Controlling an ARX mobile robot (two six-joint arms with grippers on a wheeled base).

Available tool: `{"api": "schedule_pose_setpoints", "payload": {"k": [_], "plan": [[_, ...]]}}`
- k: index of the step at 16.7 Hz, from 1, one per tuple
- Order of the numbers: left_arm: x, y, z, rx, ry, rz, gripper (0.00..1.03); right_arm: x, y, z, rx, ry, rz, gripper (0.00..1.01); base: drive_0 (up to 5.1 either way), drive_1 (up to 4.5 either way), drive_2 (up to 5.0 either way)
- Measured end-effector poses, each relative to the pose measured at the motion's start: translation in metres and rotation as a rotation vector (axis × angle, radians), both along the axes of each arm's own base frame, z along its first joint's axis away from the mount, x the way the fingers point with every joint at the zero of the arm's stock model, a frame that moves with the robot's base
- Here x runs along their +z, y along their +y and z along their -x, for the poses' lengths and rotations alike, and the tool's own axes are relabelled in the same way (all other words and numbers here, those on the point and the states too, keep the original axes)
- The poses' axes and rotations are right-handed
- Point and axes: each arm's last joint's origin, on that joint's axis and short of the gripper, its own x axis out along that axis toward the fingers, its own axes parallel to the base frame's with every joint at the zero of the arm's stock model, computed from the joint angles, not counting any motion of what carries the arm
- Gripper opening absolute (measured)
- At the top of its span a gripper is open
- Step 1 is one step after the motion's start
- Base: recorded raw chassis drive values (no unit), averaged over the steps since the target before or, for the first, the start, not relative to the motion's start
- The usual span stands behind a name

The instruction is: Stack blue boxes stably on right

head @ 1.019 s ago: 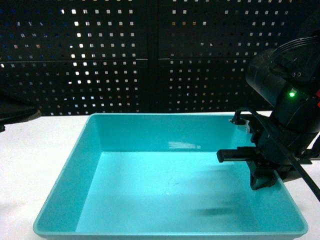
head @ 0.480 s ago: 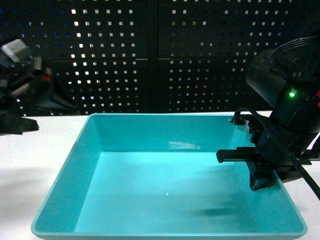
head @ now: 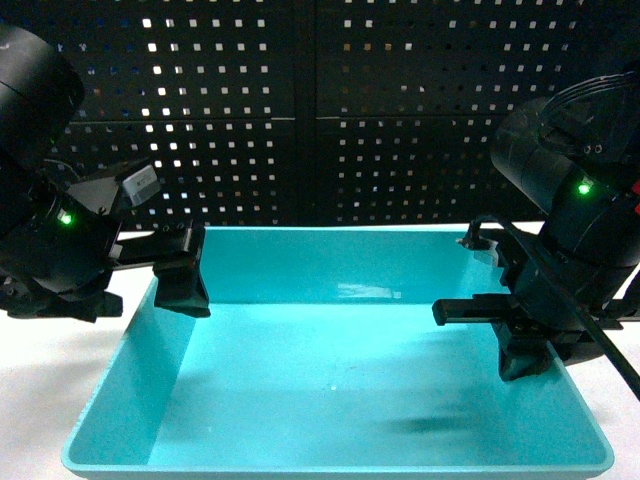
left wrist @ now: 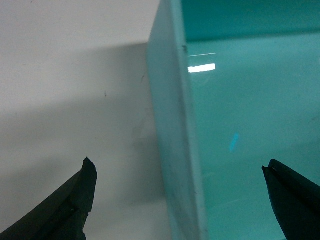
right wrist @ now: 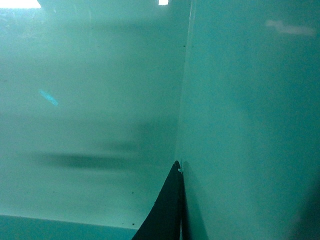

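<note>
Tub (head: 330, 390), turquoise, fills centre of white desk (head: 40, 340). Right pincer (head: 525, 345) at 3 o'clock wall, one finger pressed against inside face; apparently clamped on the wall, outer finger unseen. Left pincer (left wrist: 180, 200) at 9 o'clock, spread wide, straddling the wall, not touching. Step: two-sided grasp. Next: close left, lift level.

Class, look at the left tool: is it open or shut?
Open. In the left wrist view the left tool's two fingers stand wide apart, straddling the tub's wall.
</note>
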Motion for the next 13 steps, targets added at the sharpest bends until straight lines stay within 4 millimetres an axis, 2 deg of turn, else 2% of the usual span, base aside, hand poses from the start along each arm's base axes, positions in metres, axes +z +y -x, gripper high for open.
{"api": "schedule_pose_setpoints", "payload": {"k": [6,10,13], "plan": [[-0.002,-0.001,-0.002,0.005,-0.018,-0.018,0.98,0.000,0.000,0.000,-0.001,0.000,0.001,0.02,0.0,0.00,0.0],[-0.002,-0.024,0.001,-0.048,-0.029,-0.029,0.98,0.000,0.000,0.000,0.002,0.000,0.001,0.02,0.0,0.00,0.0],[-0.010,-0.024,0.002,-0.045,0.000,-0.035,0.98,0.000,0.000,0.000,0.001,0.000,0.001,0.02,0.0,0.00,0.0]]}}
